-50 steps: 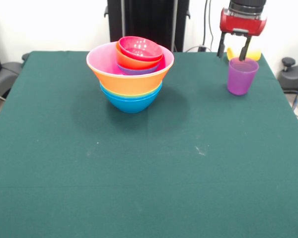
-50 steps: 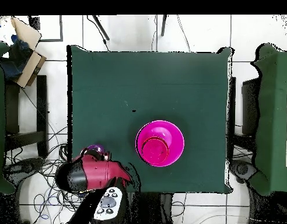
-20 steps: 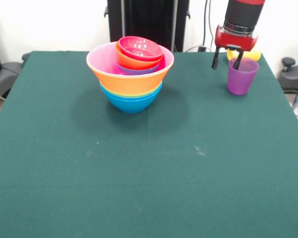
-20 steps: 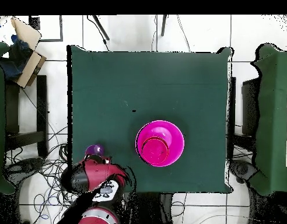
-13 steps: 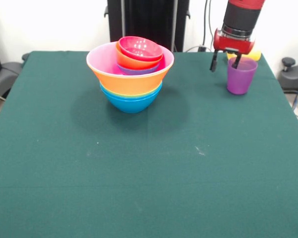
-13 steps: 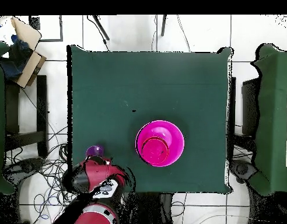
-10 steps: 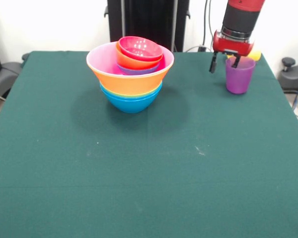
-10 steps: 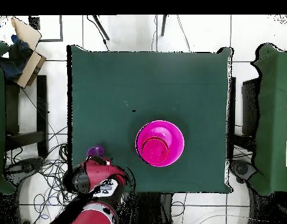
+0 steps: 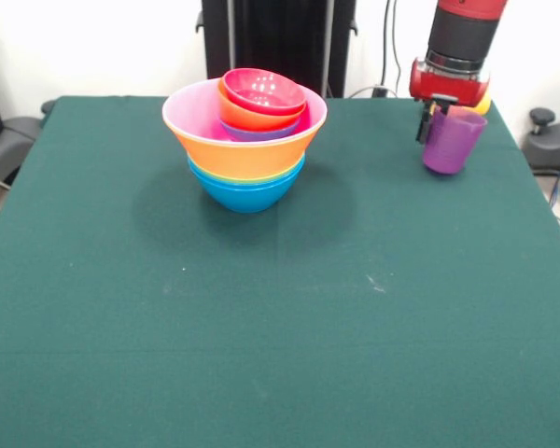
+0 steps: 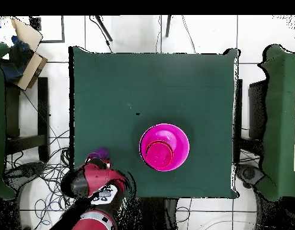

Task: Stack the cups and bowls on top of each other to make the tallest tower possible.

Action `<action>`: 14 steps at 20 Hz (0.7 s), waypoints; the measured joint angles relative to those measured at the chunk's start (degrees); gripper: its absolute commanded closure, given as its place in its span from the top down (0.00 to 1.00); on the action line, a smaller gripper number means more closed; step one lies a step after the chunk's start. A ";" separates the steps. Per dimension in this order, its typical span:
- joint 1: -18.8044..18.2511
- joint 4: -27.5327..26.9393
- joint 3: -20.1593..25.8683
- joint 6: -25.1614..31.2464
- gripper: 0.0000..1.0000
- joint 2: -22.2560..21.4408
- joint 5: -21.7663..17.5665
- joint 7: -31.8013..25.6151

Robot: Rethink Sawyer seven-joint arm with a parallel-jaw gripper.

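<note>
The tower (image 9: 245, 154) stands at the table's far middle: a blue bowl (image 9: 247, 191) at the base, a wide orange and pink bowl (image 9: 247, 149) above it, and small bowls nested inside with a crimson one (image 9: 264, 91) topmost. From above, the tower (image 10: 164, 147) reads as a pink disc. At the far right my gripper (image 9: 430, 119) is shut on the near-left wall of the translucent purple cup (image 9: 453, 145), which leans slightly. A sliver of the yellow cup (image 9: 484, 102) peeks out behind the arm. In the overhead view the arm (image 10: 93, 179) covers most of the purple cup (image 10: 101, 153).
The green cloth table (image 9: 261, 327) stretches wide toward the near side. Its right edge runs close past the purple cup. Chairs and cables lie off the table at both sides.
The fingers have closed from a wide spread onto the purple cup's wall. The cup has tipped slightly and shifted a little up in the front view. The tower has not moved.
</note>
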 measured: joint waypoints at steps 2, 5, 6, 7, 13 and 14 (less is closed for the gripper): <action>-0.11 0.01 -0.05 0.00 0.00 0.04 0.26 0.00; -0.24 0.01 -0.09 0.00 0.00 0.04 0.46 0.00; -0.33 0.01 -0.11 0.00 0.00 0.01 0.47 0.00; -0.44 0.01 -0.10 0.00 0.00 -0.08 0.47 0.00; -1.36 0.59 -0.15 0.19 0.00 -2.54 0.47 0.00; -1.50 0.91 -0.20 0.65 0.00 -3.97 0.46 0.00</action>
